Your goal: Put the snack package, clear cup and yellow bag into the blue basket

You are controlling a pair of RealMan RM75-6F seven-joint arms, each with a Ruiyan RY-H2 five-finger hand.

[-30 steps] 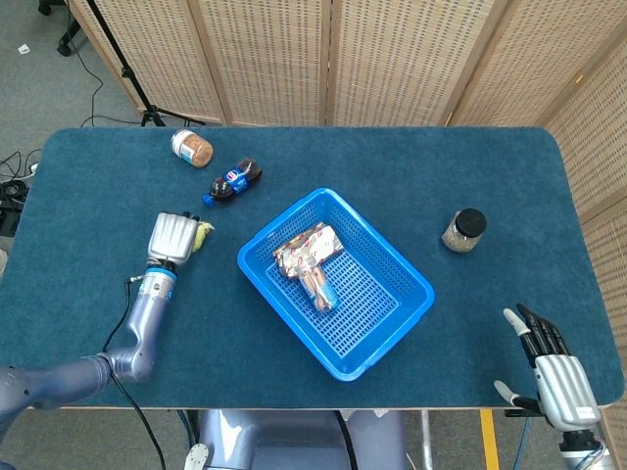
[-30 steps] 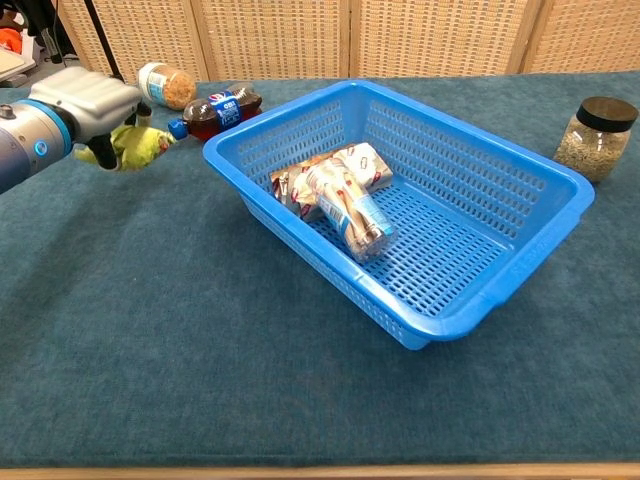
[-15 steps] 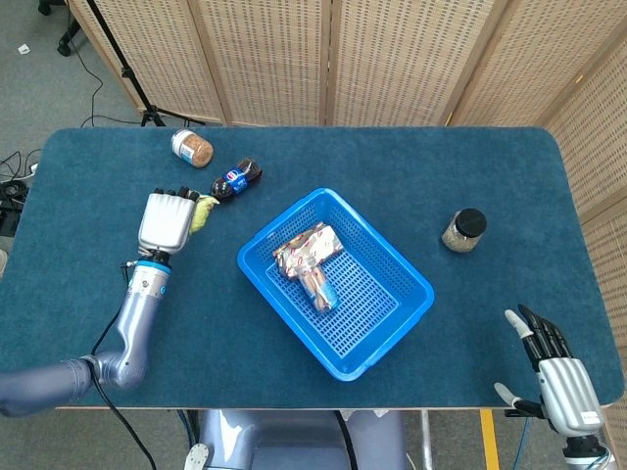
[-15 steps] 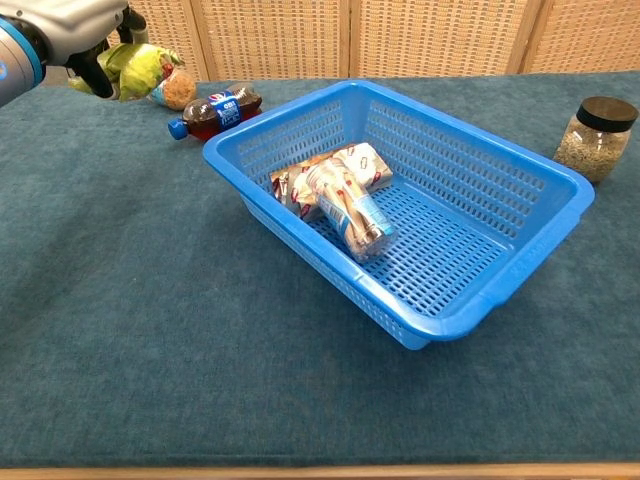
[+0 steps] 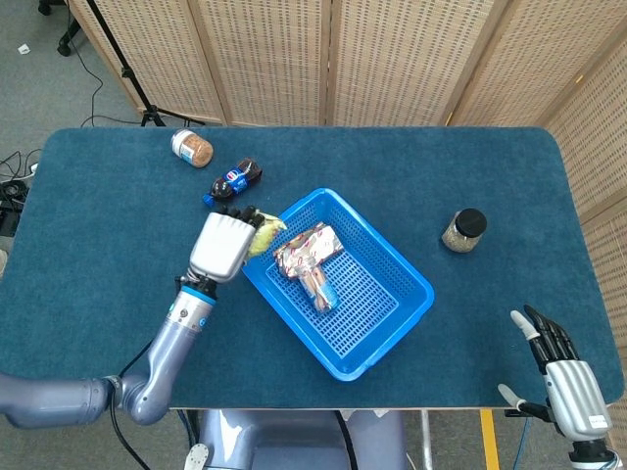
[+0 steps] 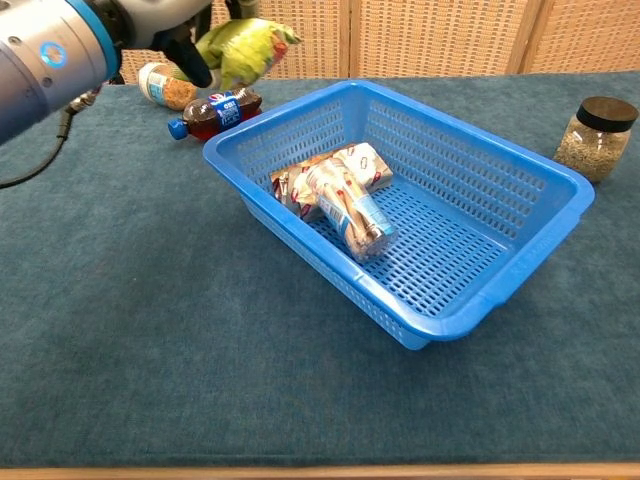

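My left hand grips the yellow bag and holds it in the air beside the left rim of the blue basket. In the basket lie the snack package and, on top of it, the clear cup on its side. My right hand hangs open off the table's front right corner, seen only in the head view.
A cola bottle lies on its side behind the basket's left corner, with a white-lidded jar further back. A black-lidded jar stands right of the basket.
My left hand has lifted the yellow bag off the table and carried it right, from beside the cola bottle to the basket's left rim. The right hand has stayed about where it was.
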